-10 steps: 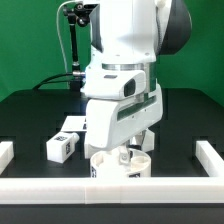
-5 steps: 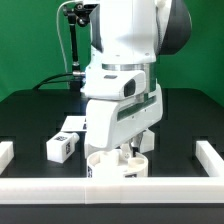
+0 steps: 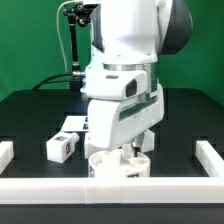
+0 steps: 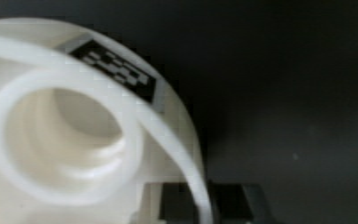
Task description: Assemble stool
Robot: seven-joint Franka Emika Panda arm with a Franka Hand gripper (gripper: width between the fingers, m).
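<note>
Seat [image 3: 105, 168] sits on the desk [image 3: 190, 115] at the near edge, touching or just beside the front rail [image 3: 190, 190], recessed side up. In the wrist view you see its rim [image 4: 158, 130] run between the two dark pads [image 4: 165, 200], one inside the wall and one outside. The jaws read as clenched on that rim. One round recess [image 4: 60, 120] shows inside the seat, and a tag [image 4: 114, 65] on its wall. Arm [image 3: 125, 60] stands straight over the seat and hides part of it in the exterior view. Leg [image 3: 60, 147] lies loose on the desk, toward the exterior view's left of the seat, near but apart. Marker board [image 3: 72, 124] lies flat behind the leg.

Step, my read: seat positioning, squaring it against the rail before any leg goes in. No leg looks fitted, so the task is early. Next you'd need to keep hold of the rim and move the seat to the exterior view's right, into the corner of the rails, then let go and go for the leg and grip it across its sides. Other legs: one partly visible behind the arm.
</note>
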